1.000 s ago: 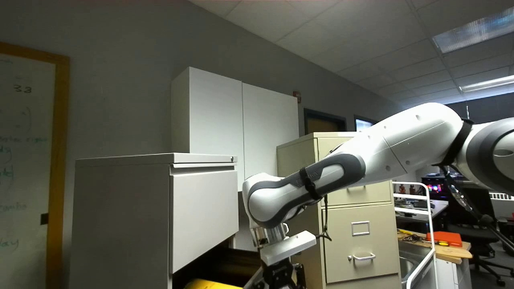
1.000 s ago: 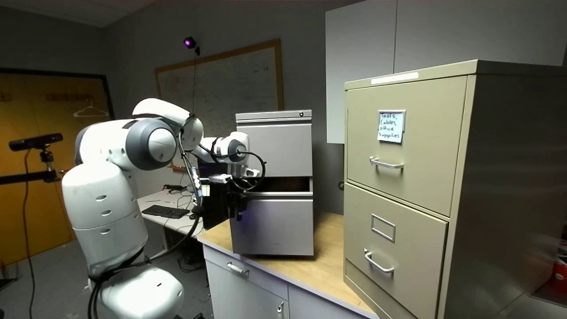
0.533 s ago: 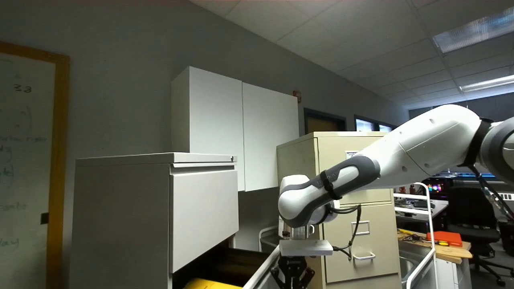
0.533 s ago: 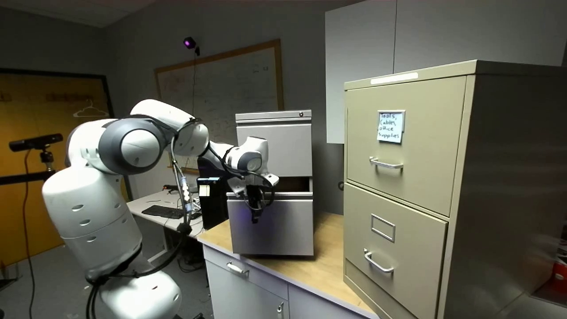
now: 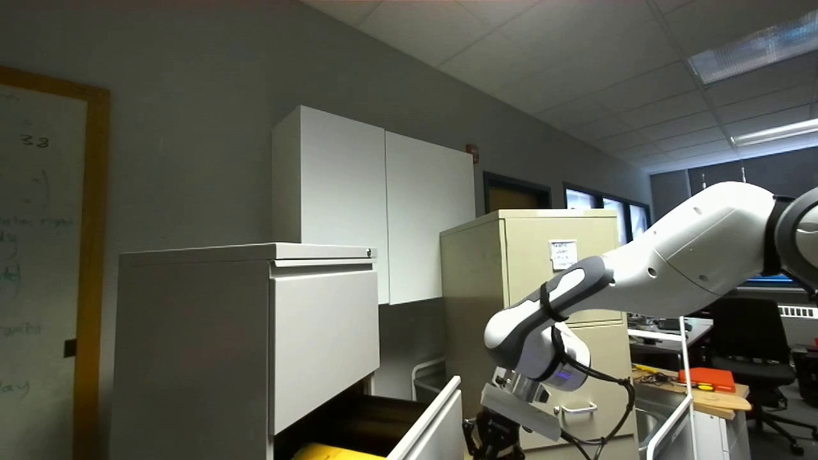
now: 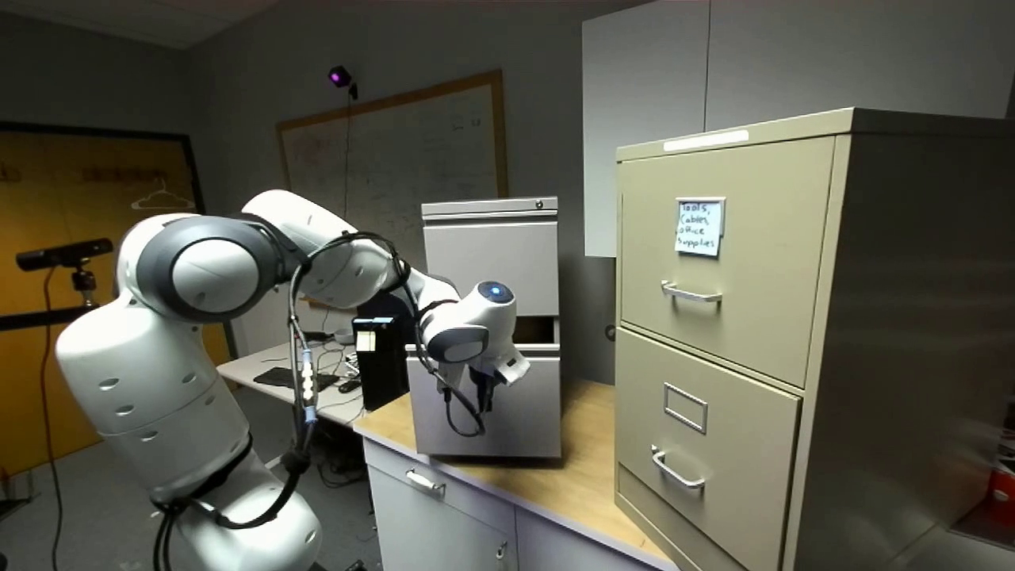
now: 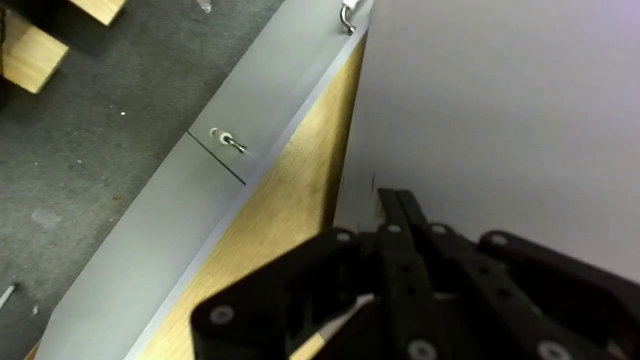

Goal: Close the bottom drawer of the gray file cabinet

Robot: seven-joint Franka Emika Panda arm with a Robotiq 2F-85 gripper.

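Note:
The gray file cabinet [image 5: 192,351] [image 6: 492,266] appears in both exterior views. Its bottom drawer [image 6: 527,412] is pulled well out, and yellow shows inside it beside the inner face of its front [image 5: 441,431]. My gripper [image 6: 485,400] hangs before the outside of that drawer front, pointing down, its lower part cut off in an exterior view [image 5: 493,441]. Seen from the wrist, the fingertips [image 7: 388,200] lie together over the drawer's flat gray front [image 7: 500,125], nothing between them. Whether they touch the metal I cannot tell.
The gray cabinet stands on a wooden countertop [image 6: 591,428] above white cupboards [image 6: 444,507]. A tan cabinet [image 6: 714,444] with handles rises close by. White wall cupboards [image 5: 342,191] hang behind. Looping cables [image 6: 468,432] dangle from my wrist.
My arm has swung from the drawer's side edge around to before its front, dropping lower and tilting the wrist. The fingers have come together. The bottom drawer has not visibly moved.

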